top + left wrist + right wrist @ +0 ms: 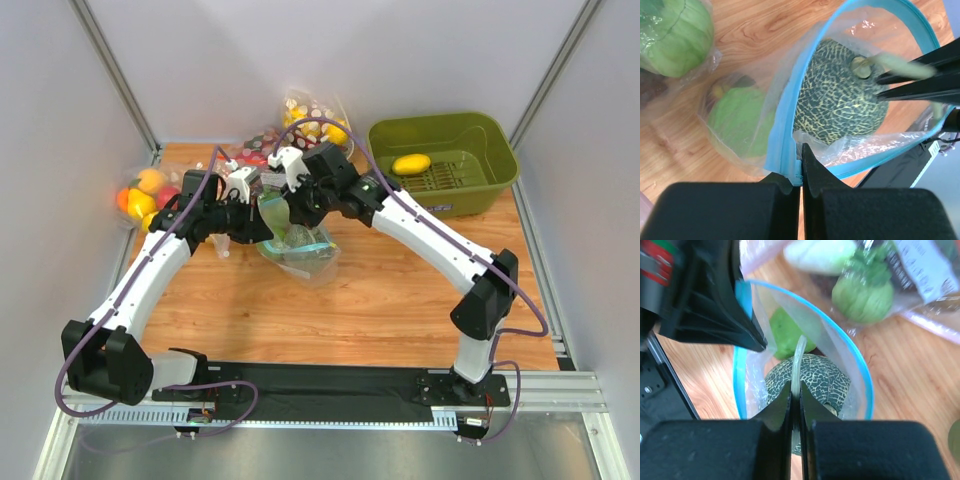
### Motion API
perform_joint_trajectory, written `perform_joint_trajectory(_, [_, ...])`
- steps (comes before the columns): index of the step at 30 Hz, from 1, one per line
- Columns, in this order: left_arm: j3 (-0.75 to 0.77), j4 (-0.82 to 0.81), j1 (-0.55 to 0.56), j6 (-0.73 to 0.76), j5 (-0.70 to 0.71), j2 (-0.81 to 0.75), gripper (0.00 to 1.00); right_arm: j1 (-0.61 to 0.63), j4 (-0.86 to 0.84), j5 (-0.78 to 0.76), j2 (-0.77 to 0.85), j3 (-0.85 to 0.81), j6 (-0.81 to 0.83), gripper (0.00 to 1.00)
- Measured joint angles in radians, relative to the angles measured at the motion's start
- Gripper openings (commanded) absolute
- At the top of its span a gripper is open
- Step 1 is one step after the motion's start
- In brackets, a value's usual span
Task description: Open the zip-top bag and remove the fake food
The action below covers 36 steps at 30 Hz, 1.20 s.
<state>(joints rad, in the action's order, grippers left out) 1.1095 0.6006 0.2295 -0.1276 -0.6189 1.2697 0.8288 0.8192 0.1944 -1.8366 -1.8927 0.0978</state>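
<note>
Mid-table, the left gripper (801, 165) pinches the teal rim of the zip-top bag (790, 110). The right gripper (795, 405) clamps the pale stem of the netted melon (807, 377) inside. No label print is legible.

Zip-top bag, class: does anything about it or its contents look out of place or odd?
Nothing looks spilled or damaged. The zip-top bag gapes open, its rim pinched by the left gripper. The right gripper reaches inside, shut on the pale stem of a netted toy melon.
</note>
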Motion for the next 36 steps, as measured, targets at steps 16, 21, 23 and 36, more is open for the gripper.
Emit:
perform_joint_trajectory(16, [0.0,0.0,0.0,0.0,-0.001,0.005,0.0,-0.095,-0.317,0.076,0.144,0.102,-0.192,0.0])
perform_joint_trajectory(21, [0.0,0.0,0.0,0.0,-0.001,0.01,0.0,-0.127,-0.466,0.074,0.192,0.201,-0.28,0.0])
perform_joint_trajectory(23, [0.0,0.0,0.0,0.0,-0.001,0.012,0.0,-0.136,-0.529,0.08,0.208,0.248,-0.327,0.0])
perform_joint_trajectory(36, [0.0,0.0,0.0,-0.001,-0.004,0.02,0.0,-0.151,-0.851,0.182,0.202,0.294,-0.575,0.0])
